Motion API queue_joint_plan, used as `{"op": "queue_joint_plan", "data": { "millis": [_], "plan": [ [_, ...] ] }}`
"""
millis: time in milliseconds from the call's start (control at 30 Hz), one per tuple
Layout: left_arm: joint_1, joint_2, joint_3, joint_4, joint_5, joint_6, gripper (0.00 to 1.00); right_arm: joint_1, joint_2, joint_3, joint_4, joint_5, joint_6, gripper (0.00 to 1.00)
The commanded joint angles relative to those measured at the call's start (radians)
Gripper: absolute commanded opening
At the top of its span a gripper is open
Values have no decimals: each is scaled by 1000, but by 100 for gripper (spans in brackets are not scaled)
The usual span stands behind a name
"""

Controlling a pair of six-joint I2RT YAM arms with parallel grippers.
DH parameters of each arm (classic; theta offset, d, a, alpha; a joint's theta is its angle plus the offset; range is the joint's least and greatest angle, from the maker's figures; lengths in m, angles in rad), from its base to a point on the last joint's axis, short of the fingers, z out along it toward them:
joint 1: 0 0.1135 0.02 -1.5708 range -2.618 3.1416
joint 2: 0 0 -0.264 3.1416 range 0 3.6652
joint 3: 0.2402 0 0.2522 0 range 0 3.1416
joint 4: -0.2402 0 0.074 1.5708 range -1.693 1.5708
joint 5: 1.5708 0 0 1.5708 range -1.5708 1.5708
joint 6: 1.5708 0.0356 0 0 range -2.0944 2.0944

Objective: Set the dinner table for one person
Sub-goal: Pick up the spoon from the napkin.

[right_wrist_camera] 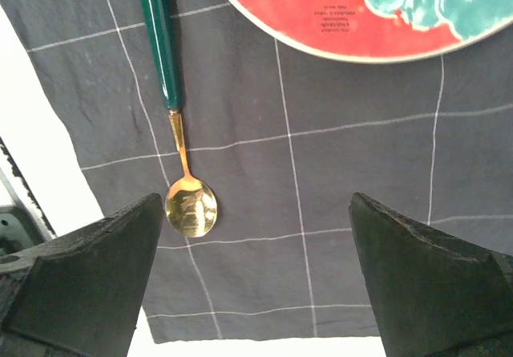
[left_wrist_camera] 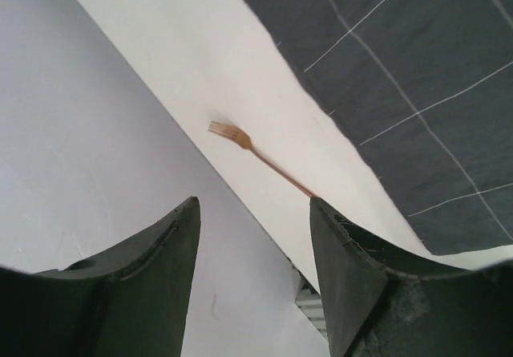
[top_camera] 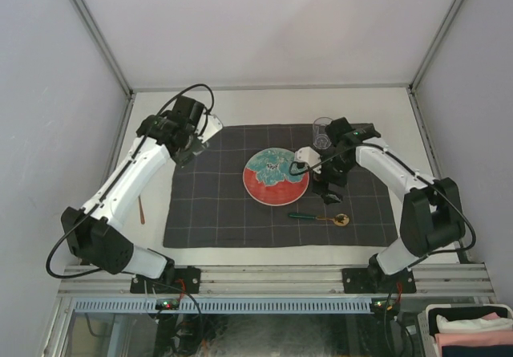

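Note:
The off-white dinner table [top_camera: 264, 104] carries a dark grey checked cloth [top_camera: 216, 204]. At the cloth's centre lies a red and teal plate [top_camera: 276, 177] [right_wrist_camera: 337, 12]. Right of the plate, near the cloth's front edge, rests a spoon [top_camera: 321, 217] [right_wrist_camera: 172, 132] with a green handle and gold bowl. A copper fork [top_camera: 142, 210] [left_wrist_camera: 240, 142] lies on the bare table left of the cloth. My left gripper [top_camera: 194, 142] [left_wrist_camera: 253, 204] hovers open and empty over the cloth's back-left corner. My right gripper [top_camera: 325, 185] [right_wrist_camera: 256, 204] hangs wide open above the cloth beside the spoon, holding nothing.
A clear glass [top_camera: 322, 132] stands on the cloth behind the right gripper. White walls [left_wrist_camera: 64, 172] and grey metal rails [top_camera: 96, 36] enclose the table on the left, back and right. A bin of folded cloths [top_camera: 473, 329] sits at the bottom right, off the table.

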Motion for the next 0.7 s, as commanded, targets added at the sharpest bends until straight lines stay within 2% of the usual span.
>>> {"op": "queue_joint_plan", "data": {
  "millis": [0, 267, 667],
  "plan": [
    [46, -68, -33, 24, -50, 38, 61, 52, 60, 37, 37, 19, -127, 99],
    [88, -140, -69, 2, -45, 50, 61, 140, 173, 66, 90, -5, -13, 100],
    [102, -220, -170, 25, -13, 86, 61, 287, 67, -79, 176, -21, 88, 100]
  ]
}}
